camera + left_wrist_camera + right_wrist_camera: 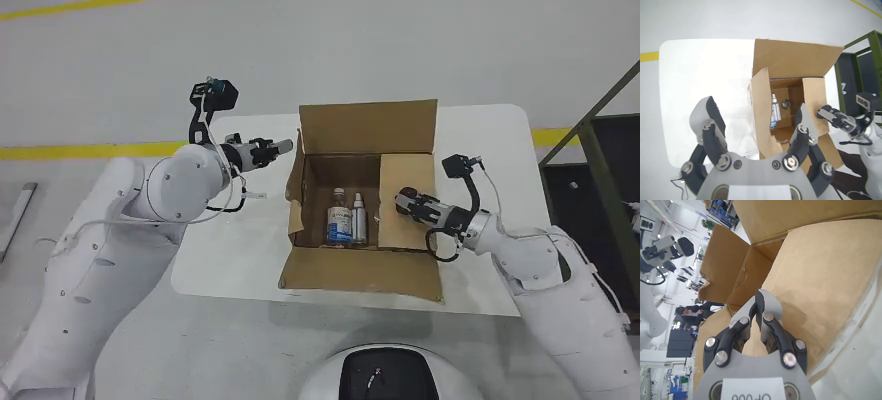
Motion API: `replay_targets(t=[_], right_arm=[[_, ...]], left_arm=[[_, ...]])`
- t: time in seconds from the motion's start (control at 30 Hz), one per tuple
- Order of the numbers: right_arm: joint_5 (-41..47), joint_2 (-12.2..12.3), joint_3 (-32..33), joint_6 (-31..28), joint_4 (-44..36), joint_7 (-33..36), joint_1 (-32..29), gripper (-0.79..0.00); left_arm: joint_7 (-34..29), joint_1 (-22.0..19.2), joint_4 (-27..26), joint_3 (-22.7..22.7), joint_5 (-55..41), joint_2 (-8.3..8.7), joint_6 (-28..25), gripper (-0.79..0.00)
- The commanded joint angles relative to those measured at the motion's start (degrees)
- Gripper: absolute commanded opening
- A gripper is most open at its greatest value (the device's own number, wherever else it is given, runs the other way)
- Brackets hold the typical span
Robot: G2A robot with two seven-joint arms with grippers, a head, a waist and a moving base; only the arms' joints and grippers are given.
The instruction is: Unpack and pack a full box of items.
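We find the box mid-bench with its top open. Our right pincer, fingers pressed together on nothing, rests its tip against the right flap, which lies folded over the opening. We judge it is there to push that flap shut. Our left pincer, spread wide and empty, hangs beside the left flap, likely ready to fold it in. We count one box, four flaps and two bottles side by side inside: a clear bottle and a silver spray bottle.
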Motion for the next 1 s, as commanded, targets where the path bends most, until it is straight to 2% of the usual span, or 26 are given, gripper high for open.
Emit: replay_targets(t=[0.0,0.17,0.33,0.57,0.73,0.97], right_arm=[[-0.4,0.0,-0.5,1.7,0.6,0.4,0.4,-0.785],[0.9,-0.1,-1.0,3.1,0.8,-1.5,1.1,-0.785],[4.9,-0.3,2.1,5.0,1.0,-10.4,1.9,-0.785],[7.0,-0.9,5.5,15.2,8.8,-23.2,6.9,-0.785],[9.8,-1.6,4.1,17.2,16.9,-25.6,12.5,-0.785],[13.0,-2.6,1.5,14.3,25.1,-25.6,18.7,-0.785]], left_arm=[[0.5,1.2,0.2,0.4,1.0,-0.10,0.3,-0.785],[3.3,3.9,1.5,2.0,4.3,-0.60,0.8,-0.785],[5.4,5.0,4.0,2.6,3.4,-1.66,1.1,-0.785],[5.3,4.5,6.7,4.1,0.8,-3.58,-3.6,-0.785],[5.5,3.4,8.2,5.7,-0.8,-5.29,-8.4,-0.785],[5.5,1.8,10.2,8.3,-2.4,-7.86,-14.8,-0.785]])
